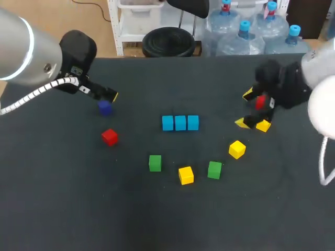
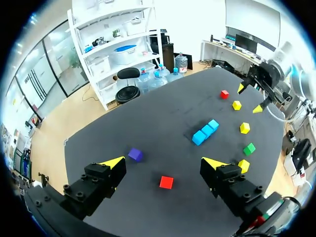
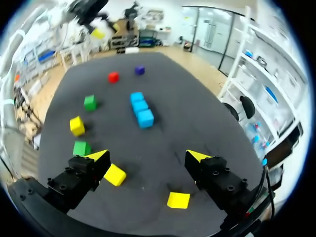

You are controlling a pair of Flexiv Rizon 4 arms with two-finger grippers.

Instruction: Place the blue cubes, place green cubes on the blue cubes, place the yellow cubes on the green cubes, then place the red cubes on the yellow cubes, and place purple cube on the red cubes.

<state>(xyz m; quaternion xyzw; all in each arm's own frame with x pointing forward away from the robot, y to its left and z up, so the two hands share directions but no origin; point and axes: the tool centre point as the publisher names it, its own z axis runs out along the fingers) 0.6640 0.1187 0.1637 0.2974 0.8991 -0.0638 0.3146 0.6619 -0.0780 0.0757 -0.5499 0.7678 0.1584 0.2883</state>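
Jaws, left and right, are hanging spread and empty, wide of the blue cubes (image 1: 180,123). Those are lying touching in a row, evidently forming the base.

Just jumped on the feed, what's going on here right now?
Nothing is stacked yet. Three blue cubes sit side by side in a row in the middle. Both grippers are open and empty. The left gripper hovers by the purple cube and a red cube. The right gripper hovers over a yellow cube. The green cubes and the other yellow ones lie loose in front of the blue row.
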